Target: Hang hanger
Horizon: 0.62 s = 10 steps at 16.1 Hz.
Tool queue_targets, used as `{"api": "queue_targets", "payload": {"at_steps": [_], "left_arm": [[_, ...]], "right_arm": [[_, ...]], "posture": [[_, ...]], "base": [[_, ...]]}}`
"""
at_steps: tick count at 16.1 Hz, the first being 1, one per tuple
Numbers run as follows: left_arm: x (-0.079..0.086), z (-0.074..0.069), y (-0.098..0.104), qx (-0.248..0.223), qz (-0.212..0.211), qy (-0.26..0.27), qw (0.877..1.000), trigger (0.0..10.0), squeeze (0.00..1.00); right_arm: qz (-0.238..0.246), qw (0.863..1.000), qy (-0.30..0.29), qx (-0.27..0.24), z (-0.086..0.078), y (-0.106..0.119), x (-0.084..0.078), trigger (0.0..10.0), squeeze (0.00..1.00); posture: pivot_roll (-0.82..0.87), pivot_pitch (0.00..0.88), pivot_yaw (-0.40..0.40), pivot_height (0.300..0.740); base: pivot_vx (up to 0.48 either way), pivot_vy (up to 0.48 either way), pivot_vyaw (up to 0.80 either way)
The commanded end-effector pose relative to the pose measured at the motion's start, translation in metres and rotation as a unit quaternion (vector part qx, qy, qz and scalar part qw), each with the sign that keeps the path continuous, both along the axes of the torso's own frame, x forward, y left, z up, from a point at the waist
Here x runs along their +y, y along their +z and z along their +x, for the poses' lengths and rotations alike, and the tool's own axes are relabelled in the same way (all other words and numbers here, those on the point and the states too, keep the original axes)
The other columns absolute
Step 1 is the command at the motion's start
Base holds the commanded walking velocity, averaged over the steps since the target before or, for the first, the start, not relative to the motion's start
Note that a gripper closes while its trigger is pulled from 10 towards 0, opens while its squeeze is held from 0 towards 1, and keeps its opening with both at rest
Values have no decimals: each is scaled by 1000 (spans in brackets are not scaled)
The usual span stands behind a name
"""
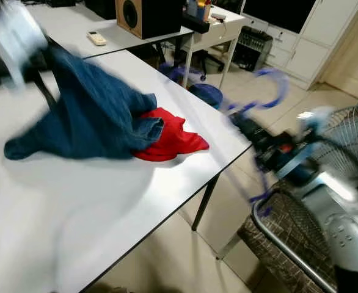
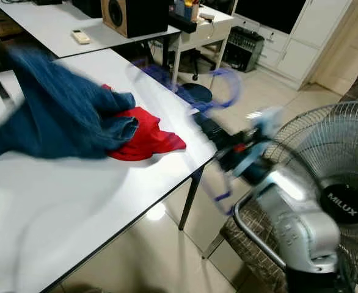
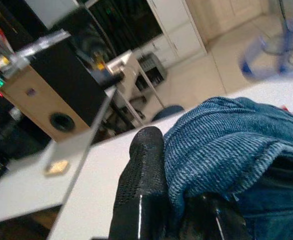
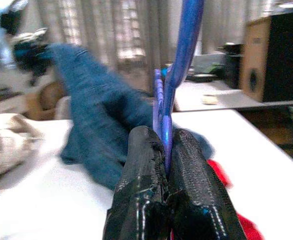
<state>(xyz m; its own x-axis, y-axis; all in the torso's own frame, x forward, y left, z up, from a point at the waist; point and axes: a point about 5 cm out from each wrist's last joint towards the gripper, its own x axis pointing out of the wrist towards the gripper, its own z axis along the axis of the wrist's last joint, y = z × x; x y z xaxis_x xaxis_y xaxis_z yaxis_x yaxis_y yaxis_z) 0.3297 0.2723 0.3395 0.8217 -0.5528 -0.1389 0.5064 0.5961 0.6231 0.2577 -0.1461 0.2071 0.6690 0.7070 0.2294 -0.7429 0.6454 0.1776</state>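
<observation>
A blue plastic hanger (image 4: 179, 65) stands upright between the fingers of my right gripper (image 4: 165, 150), which is shut on it. In the eye views the hanger (image 1: 270, 85) is a blur just off the white table's (image 1: 75, 213) right edge, ahead of my right gripper (image 1: 243, 125). A blue denim garment (image 1: 93, 116) is lifted at its far left corner by my left gripper (image 3: 176, 185), shut on its fabric; the rest drapes onto the table. A red cloth (image 1: 173, 139) lies partly under the denim.
A standing fan (image 1: 350, 152) and a plaid-cushioned chair (image 1: 289, 232) are close to my right arm. A speaker (image 1: 142, 15) and a remote (image 1: 96, 38) sit on a second table behind. Tiled floor runs along the table's right side.
</observation>
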Motion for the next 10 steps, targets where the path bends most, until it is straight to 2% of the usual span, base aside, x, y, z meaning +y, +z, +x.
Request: {"api": "queue_targets", "payload": {"at_steps": [1,3,4,5,9,10], "left_arm": [[-1,2,4,-5,-12,-3,1000,0,0],[-11,17,-4,12,-29,18,999,0,0],[-12,20,-8,16,-31,27,999,0,0],[-15,32,-27,35,-28,61,997,0,0],[-28,43,-46,58,-42,69,995,0,0],[-33,45,-48,61,-40,58,996,0,0]], "right_arm": [[3,1000,8,1,-2,2,-2,10000,0],[8,998,61,6,-10,5,4,10000,0],[8,997,73,7,-12,6,4,10000,0],[-5,992,125,16,-26,4,1,10000,0],[-21,980,190,54,-47,-3,-7,10000,0],[-29,981,184,57,-47,-4,-8,10000,0]], "posture": [[-59,0,-121,740],[-64,0,-118,740],[-64,0,-118,740],[-78,0,-106,740],[-100,0,-92,740],[-100,0,-92,740]], "base": [[0,0,0],[0,0,0],[0,0,0],[0,0,0],[0,0,0],[0,0,0]]}}
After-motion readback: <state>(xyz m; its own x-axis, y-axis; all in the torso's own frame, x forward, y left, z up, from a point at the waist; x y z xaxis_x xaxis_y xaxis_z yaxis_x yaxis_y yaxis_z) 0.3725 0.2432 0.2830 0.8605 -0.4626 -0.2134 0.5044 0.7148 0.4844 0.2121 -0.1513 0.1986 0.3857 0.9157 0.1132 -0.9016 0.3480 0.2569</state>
